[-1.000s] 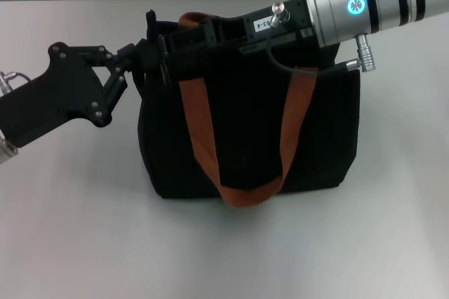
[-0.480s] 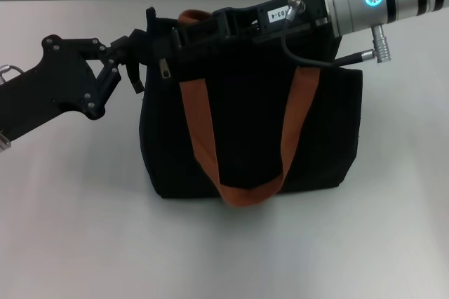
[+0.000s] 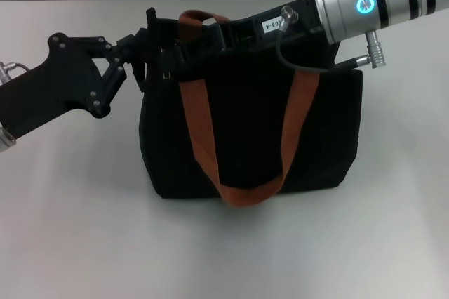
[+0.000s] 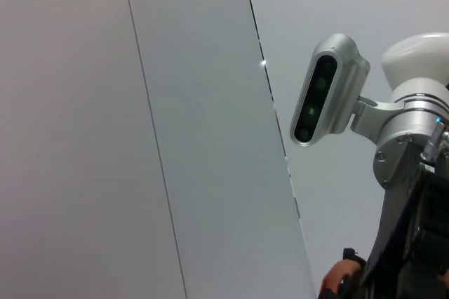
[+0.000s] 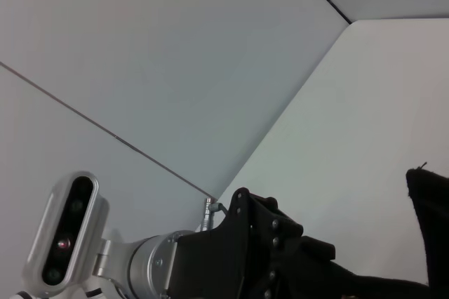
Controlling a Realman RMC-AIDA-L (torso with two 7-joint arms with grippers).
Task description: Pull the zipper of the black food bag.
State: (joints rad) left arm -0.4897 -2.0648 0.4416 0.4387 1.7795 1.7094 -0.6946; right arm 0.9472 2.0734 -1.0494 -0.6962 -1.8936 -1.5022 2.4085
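The black food bag point(image 3: 245, 130) stands upright mid-table, rust-brown strap handles point(image 3: 200, 130) hanging down its front. My left gripper point(image 3: 140, 57) reaches in from the left, closed on the bag's top left corner. My right gripper point(image 3: 184, 52) lies across the bag's top from the right, its tip near that same corner. The small silver zipper point(image 3: 167, 74) shows just below the right gripper's tip, at the left end of the top edge. I cannot see whether the right gripper touches it. The bag's corner point(image 5: 429, 222) and the left gripper's body point(image 5: 252, 250) show in the right wrist view.
The bag rests on a white table point(image 3: 77, 229) with a grey wall behind. The left wrist view shows only the wall, my right wrist camera point(image 4: 326, 88), part of the right arm point(image 4: 407, 243) and a bit of the bag's strap.
The right arm has drawn slightly back to the right and tilted. The left gripper stayed at the bag's corner. The zipper's hanging tab shows less than before.
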